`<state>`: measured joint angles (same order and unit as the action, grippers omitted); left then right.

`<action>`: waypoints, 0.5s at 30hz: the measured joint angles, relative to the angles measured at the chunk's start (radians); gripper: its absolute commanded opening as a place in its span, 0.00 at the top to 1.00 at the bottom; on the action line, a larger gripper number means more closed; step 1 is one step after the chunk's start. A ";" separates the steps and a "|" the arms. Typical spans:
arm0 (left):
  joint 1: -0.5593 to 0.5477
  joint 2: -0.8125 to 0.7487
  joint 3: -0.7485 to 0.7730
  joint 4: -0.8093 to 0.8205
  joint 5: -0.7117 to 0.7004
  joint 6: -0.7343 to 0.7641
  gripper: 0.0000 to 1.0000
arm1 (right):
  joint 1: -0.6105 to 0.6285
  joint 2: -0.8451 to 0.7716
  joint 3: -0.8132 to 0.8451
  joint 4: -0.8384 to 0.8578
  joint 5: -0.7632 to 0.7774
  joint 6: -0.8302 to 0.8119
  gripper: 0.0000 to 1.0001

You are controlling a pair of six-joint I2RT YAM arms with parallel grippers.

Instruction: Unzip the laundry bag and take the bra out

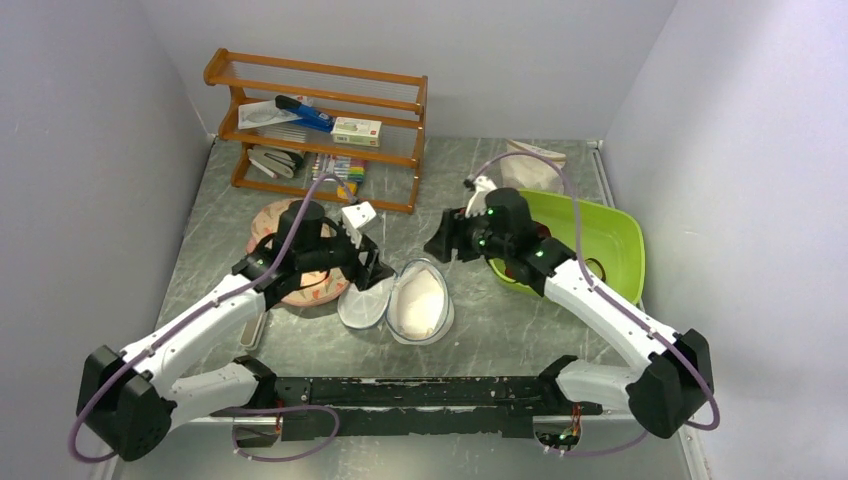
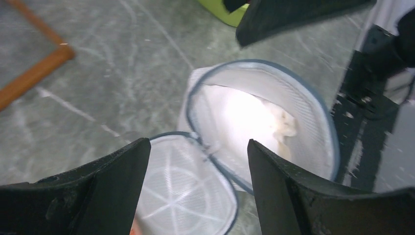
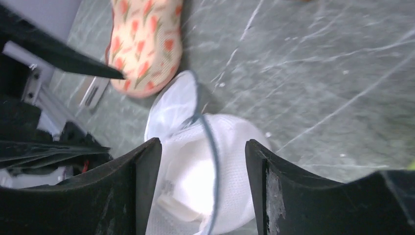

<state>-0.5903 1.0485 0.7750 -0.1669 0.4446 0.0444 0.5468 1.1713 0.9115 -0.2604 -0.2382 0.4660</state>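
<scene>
Bag (image 1: 420, 300) is laid open mid-table (image 1: 520, 330), its two halves side by side. Left claw (image 1: 373, 268) is held wide open over the left half. Right claw (image 1: 445, 245) is open too, near the right half, nothing grasped

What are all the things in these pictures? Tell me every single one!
laundry bag: 1, white mesh, lying unzipped in two halves in the middle
flowery padded thing: 1, peach with red flowers, left of the bag
tub: 1, lime green, right side
cloth sack: 1, cream, at the back behind the tub
shelf: 1, orange-brown wood, back left
pens and boxes: several, mixed colours, on the shelf
table: 1, grey marbled, under everything
left arm: 1, white and black, near left
right arm: 1, white and black, near right
left hand: 1, black, open over the bag
right hand: 1, black, open, pointing down at the bag
</scene>
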 measured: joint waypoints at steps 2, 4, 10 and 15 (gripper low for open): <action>-0.015 0.038 0.010 0.000 0.058 -0.003 0.17 | 0.083 0.000 0.009 -0.018 0.026 -0.011 0.43; -0.032 0.068 0.018 0.000 0.099 -0.007 0.20 | 0.154 0.000 0.014 -0.047 0.074 -0.020 0.47; -0.093 0.160 0.052 -0.009 0.138 -0.015 0.33 | 0.292 0.002 0.016 -0.142 0.196 -0.037 0.57; -0.124 0.256 0.093 -0.054 0.123 -0.014 0.44 | 0.367 0.028 0.016 -0.180 0.261 -0.039 0.66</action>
<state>-0.7147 1.3048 0.8677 -0.2207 0.5678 0.0299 0.9138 1.1992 0.9272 -0.4400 0.0231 0.4267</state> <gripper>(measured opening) 0.610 0.393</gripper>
